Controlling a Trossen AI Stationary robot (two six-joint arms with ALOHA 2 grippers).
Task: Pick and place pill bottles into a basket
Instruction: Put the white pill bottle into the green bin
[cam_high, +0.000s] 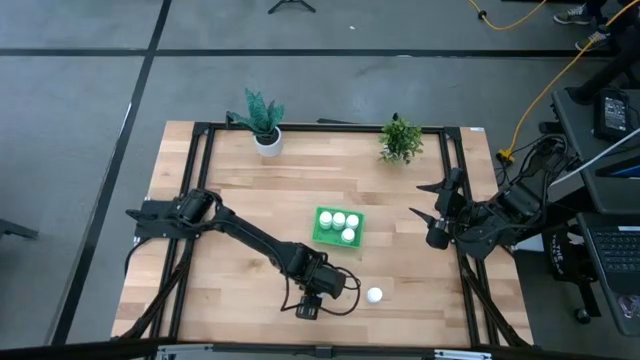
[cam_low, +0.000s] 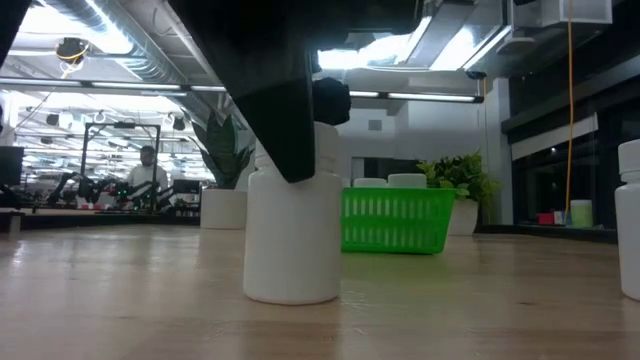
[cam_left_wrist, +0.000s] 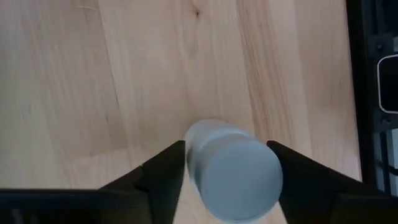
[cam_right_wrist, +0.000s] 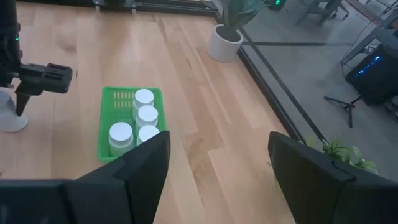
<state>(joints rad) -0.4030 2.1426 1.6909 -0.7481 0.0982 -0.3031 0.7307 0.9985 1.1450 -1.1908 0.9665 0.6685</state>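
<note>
My left gripper (cam_high: 308, 303) is near the table's near edge, pointing down and shut on a white pill bottle (cam_left_wrist: 231, 174). In the low view that bottle (cam_low: 292, 235) stands on the table. In the high view the gripper hides it. The green basket (cam_high: 322, 238) sits mid-table and holds several bottles (cam_right_wrist: 147, 116), standing upright. Another bottle (cam_high: 374, 295) stands loose on the table, right of my left gripper. My right gripper (cam_high: 428, 215) is open and empty above the table's right side, right of the basket. My left gripper pinches the bottle's upper part (cam_left_wrist: 193, 158) between its two fingers, which come from above and point down. One finger (cam_low: 285, 120) covers the bottle's top in the low view. The bottle is upright, and its base (cam_low: 292, 292) appears to rest on the table.
A plant in a white pot (cam_high: 266, 128) and a second small plant (cam_high: 400, 140) stand at the far edge. Black frame rails (cam_high: 200, 200) run along the table's sides. Bare wood lies between the basket and my left gripper.
</note>
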